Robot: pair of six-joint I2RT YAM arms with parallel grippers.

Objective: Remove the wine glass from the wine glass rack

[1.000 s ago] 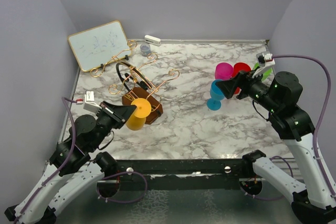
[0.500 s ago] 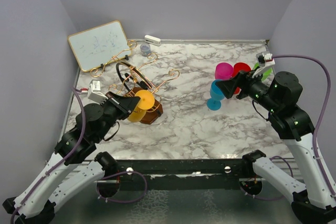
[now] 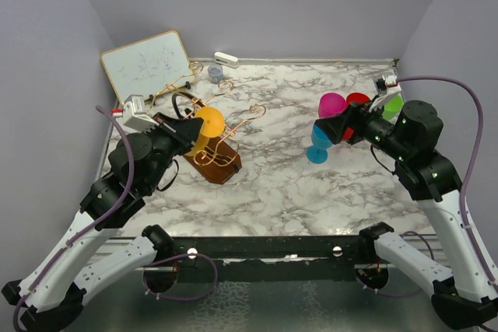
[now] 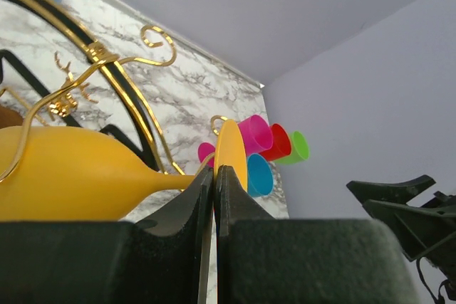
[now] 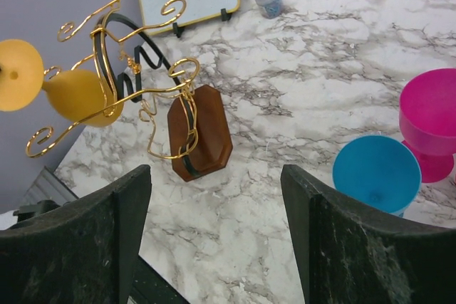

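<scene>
From above, the left gripper (image 3: pixel 191 131) is closed on the yellow wine glass (image 3: pixel 208 124). The glass hangs on its side among the gold wire arms of the rack (image 3: pixel 220 162), at the left of the marble table (image 3: pixel 280 184). The step in hand looks like the pull-out itself: the glass is gripped but, as far as this view tells, not clear of the wires. The right gripper (image 3: pixel 325 128) hovers with its jaws wide and holds nothing, just above a blue cup (image 3: pixel 316 152). A pink cup (image 3: pixel 332 104), a red cup (image 3: pixel 359 100) and a green cup (image 3: pixel 394 103) stand close behind it.

At the left wrist, the two fingers (image 4: pixel 178 211) pinch the thin stem close to the foot, which shows edge-on. The bowl lies to the left with a gold wire crossing it. The next move, I judge, calls for sliding the stem along the wire until the foot passes the curled tip, gently enough that the light rack is not dragged or tipped.

At the right wrist, the spread fingers (image 5: pixel 92 240) frame the rack on its brown base. The bowl of the glass sits inside a wire loop and its foot is out past a curl. Whether the stem is free of its hook I cannot tell. The blue and pink cups open upward and are empty. The mouth of the glass is hidden, so its inside cannot be judged.
</scene>
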